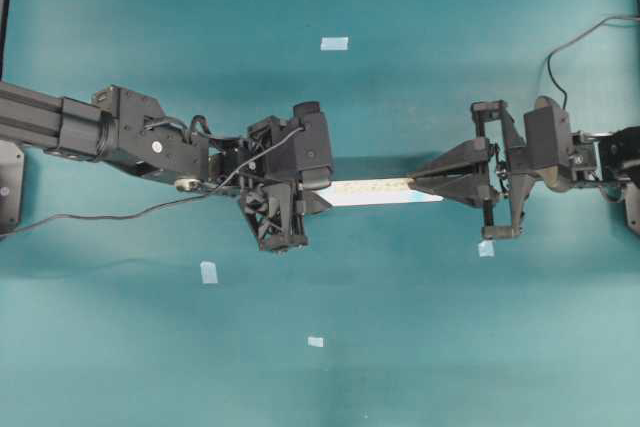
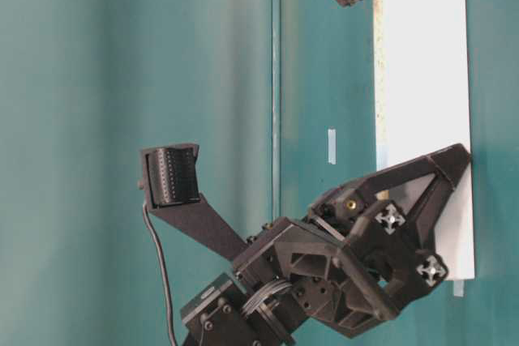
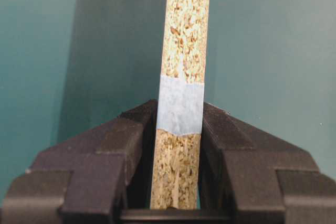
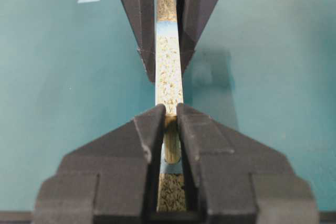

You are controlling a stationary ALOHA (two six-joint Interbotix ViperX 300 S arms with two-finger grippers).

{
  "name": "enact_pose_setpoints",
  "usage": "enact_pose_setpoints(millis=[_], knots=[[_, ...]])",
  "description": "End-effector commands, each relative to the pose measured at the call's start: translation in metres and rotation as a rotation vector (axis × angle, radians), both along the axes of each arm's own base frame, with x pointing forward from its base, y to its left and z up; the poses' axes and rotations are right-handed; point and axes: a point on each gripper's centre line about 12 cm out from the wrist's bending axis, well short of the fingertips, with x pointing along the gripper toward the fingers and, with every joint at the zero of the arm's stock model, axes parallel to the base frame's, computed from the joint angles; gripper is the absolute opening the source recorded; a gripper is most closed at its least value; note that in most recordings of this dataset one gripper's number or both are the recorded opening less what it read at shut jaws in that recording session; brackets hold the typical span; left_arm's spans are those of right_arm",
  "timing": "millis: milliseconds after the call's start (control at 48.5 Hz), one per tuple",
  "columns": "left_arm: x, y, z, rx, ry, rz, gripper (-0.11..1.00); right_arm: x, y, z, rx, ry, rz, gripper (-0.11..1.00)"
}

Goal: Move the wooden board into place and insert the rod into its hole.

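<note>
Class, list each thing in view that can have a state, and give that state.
wooden board: standing on edge, speckled edge up.
left gripper: shut on the wooden board's end.
right gripper: shut on the rod.
rod: held over the board's edge; whether inserted, cannot tell.
tape squares: lying flat, untouched.

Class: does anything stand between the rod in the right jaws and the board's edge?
Nothing visible does. The rod, held by the right gripper, lies right along the speckled edge of the wooden board, which the left gripper clamps. The hole itself is hidden.
</note>
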Motion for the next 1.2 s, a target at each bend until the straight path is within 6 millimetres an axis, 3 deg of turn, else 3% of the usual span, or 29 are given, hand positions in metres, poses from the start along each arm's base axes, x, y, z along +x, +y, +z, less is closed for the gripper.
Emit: enact_pose_setpoints(millis=[0,1176], knots=[[0.002,-0.002,0.007,-0.010,-0.020,0.007,0.23,0.000,0.000,0.001,-0.001,-0.006,-0.001,0.12],[0.003,-0.002,0.008,-0.010,-0.025,0.007,0.23,-0.016,0.006,-0.010,-0.001,0.132,0.008,0.12]])
